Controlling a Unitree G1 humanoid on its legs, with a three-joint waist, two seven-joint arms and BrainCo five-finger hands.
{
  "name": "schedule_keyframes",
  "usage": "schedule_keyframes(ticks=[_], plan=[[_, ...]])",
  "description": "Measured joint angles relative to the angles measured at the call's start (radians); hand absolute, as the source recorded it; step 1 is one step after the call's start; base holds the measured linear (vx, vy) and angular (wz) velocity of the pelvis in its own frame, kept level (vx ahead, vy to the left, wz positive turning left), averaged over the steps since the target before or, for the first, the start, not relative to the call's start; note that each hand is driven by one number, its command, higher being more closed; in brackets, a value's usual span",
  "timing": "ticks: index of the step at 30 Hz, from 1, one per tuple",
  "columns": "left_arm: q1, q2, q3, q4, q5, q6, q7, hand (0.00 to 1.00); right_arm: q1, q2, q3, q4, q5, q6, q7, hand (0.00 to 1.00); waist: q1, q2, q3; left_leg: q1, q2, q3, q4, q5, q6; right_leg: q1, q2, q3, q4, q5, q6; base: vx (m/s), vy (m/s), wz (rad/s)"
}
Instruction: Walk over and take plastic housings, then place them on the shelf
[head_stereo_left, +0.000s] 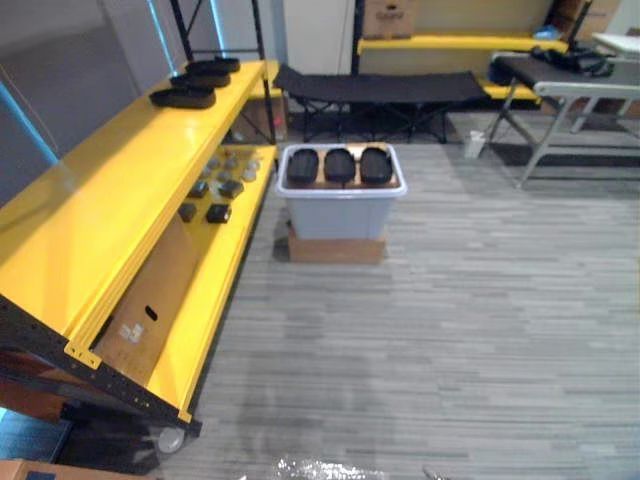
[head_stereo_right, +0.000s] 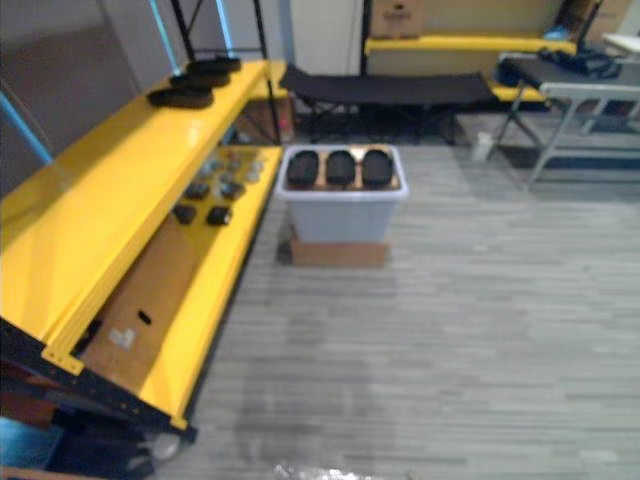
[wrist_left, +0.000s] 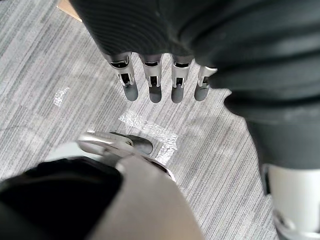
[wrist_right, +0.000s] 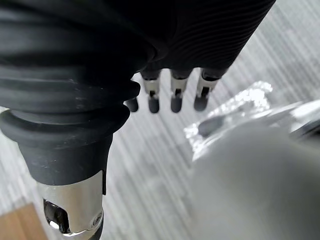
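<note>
Closest to me, my left hand (wrist_left: 154, 82) hangs over the grey plank floor (head_stereo_left: 470, 330). Its fingers are straight and loose, with the thumb standing apart from them, so the hand is open. A patch of clear tape (wrist_left: 150, 131) is stuck to the floor just below it. My right hand (wrist_right: 175, 95) hangs the same way over the floor, fingers straight and relaxed, gripping nothing.

Along my left side runs the yellow shelf rack (head_stereo_left: 60, 340). Its lower shelf (head_stereo_left: 215, 280) carries a flat cardboard sheet (head_stereo_left: 150, 300) at the near end. Further along the same shelf is a scatter of small dark and grey parts (head_stereo_left: 215, 190). At the far end of the top shelf (head_stereo_left: 110, 210), a few black housings (head_stereo_left: 195, 85) lie in a row, close together.

Ahead of me, just beside the rack's lower shelf, a grey plastic bin (head_stereo_left: 340, 215) stands on a low cardboard box (head_stereo_left: 336, 248). Three black plastic housings (head_stereo_left: 339, 165) sit side by side at the top of the bin, on a brown layer, well apart from both my hands.

Beyond the bin stands a black folding cot (head_stereo_left: 380, 88). Behind it, a second yellow shelf (head_stereo_left: 450, 44) holds a carton (head_stereo_left: 388, 18). Far off to my right is a grey folding table (head_stereo_left: 570, 90) with dark items on top that I cannot make out.
</note>
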Motion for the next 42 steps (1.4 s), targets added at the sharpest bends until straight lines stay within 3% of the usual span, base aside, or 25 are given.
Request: schedule_keyframes(ticks=[1,4,11,25,42], plan=[[-0.004,0.0,0.001,0.0,-0.003,0.0,-0.003,0.0,-0.021,0.003,-0.001,0.002,0.042,0.026,-0.001,0.0,0.001,-0.005,0.011,0.02,0.0,0.008,-0.014,0.0,-0.001,0.016,0.002,-0.003,-0.006,0.001,0.001,0.07,0.007,-0.03],[-0.013,-0.001,0.001,-0.001,-0.008,-0.001,-0.011,0.0,-0.047,0.006,-0.011,0.002,0.078,0.044,-0.011,0.0,0.001,-0.003,0.023,0.043,0.0,0.016,-0.031,-0.002,-0.004,0.029,0.003,-0.022,-0.007,0.004,0.006,0.08,0.012,-0.04],[-0.018,-0.003,0.001,-0.001,-0.012,-0.002,-0.016,0.0,-0.058,0.024,-0.048,0.002,0.068,0.043,-0.022,0.0,-0.001,-0.003,0.024,0.056,-0.001,0.016,-0.031,-0.009,-0.015,0.034,0.0,-0.026,0.005,0.005,0.028,0.02,0.016,-0.02],[-0.017,-0.003,-0.021,-0.001,-0.011,-0.023,-0.017,0.0,-0.06,0.035,-0.025,0.002,0.067,0.043,-0.04,0.0,-0.006,-0.005,0.025,0.056,-0.021,0.004,-0.055,0.017,0.011,0.029,-0.019,-0.103,0.018,-0.02,0.013,-0.05,-0.01,0.04],[-0.021,0.007,-0.06,0.007,-0.012,-0.032,-0.012,0.0,-0.08,0.035,0.007,0.024,0.069,0.045,-0.043,0.0,-0.014,-0.011,0.023,0.057,-0.029,-0.007,-0.055,0.02,0.01,0.06,-0.019,-0.125,-0.028,-0.003,0.015,0.01,-0.002,0.04]])
